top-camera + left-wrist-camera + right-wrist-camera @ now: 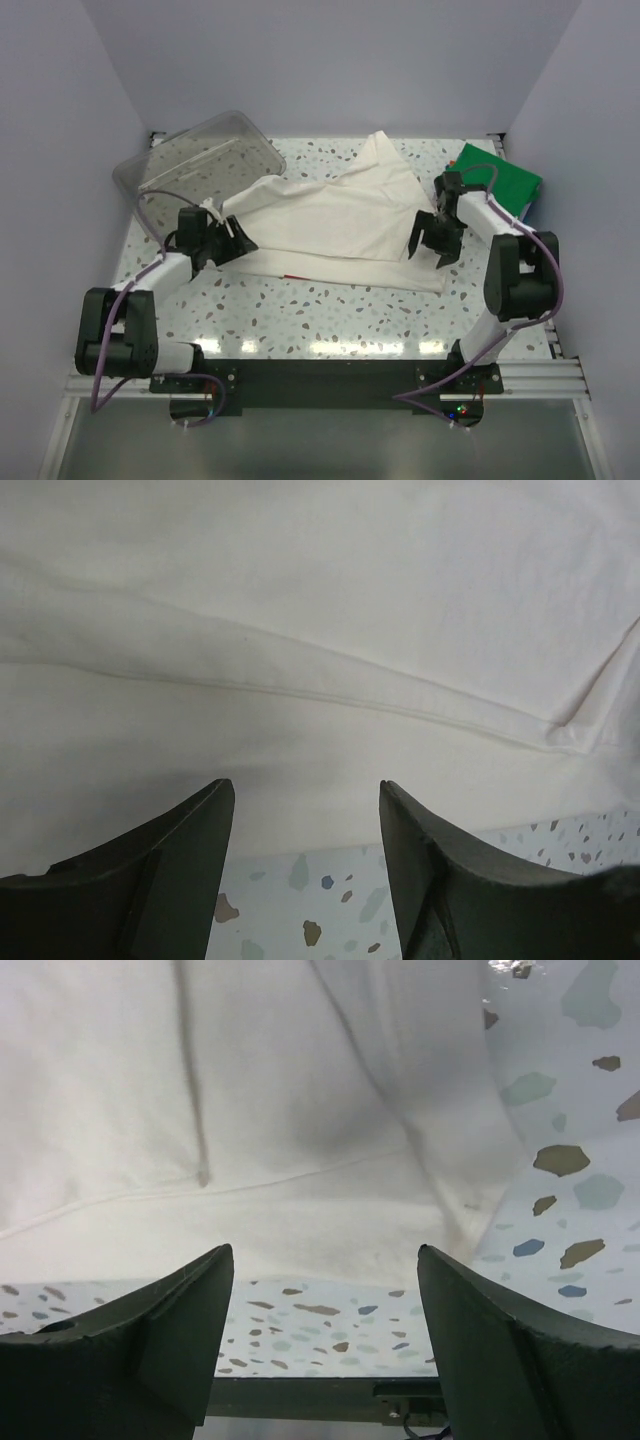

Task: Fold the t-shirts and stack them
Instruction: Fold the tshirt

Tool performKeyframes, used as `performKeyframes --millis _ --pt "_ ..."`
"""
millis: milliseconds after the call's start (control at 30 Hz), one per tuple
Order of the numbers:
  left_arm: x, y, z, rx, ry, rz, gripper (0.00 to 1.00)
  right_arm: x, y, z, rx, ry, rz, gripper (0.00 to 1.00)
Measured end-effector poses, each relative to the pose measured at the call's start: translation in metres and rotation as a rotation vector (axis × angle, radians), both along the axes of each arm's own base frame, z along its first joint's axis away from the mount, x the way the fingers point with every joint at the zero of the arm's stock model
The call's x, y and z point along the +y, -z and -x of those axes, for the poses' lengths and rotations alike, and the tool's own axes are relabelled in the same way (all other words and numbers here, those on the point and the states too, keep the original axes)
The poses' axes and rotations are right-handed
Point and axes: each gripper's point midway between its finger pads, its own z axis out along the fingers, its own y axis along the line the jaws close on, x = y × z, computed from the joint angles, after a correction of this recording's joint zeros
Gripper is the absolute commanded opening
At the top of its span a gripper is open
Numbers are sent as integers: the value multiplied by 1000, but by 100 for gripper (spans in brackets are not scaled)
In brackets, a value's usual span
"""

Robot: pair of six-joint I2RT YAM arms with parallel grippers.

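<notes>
Top external: clear tub (195, 160) perhaps touches cream t-shirt (330, 215); green shirt (500, 180) far right.

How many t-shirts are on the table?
2. A cream-white t-shirt lies spread across the middle of the table, and a folded green t-shirt sits at the far right corner. More may be hidden under the green one.

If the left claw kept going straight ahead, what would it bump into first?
Most likely the cream-white t-shirt: the open left gripper points right at its near edge, with only a sliver of speckled table before it.
</notes>
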Motion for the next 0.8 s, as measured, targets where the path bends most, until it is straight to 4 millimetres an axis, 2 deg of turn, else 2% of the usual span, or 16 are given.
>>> performKeyframes --millis 133,233,300,367,467,567,800 --pt "-1 -20 -11 -58 -4 4 65 22 -31 -14 -108 -45 -24 78" --pt "-3 -19 -16 -64 -7 15 65 43 -39 -16 -146 -85 -60 77" --pt "-5 -11 -17 -46 -10 28 64 55 -34 -14 -135 -104 -85 77" --pt "-6 -1 -14 -27 -16 40 64 61 -19 -10 -102 -109 -100 77" --pt "-6 17 2 33 -32 52 65 59 6 6 -28 -99 -97 77" --pt "-5 18 8 27 -50 59 65 54 24 29 47 -91 -86 77" --pt "2 18 28 41 -126 54 69 53 29 49 74 -85 -102 77"
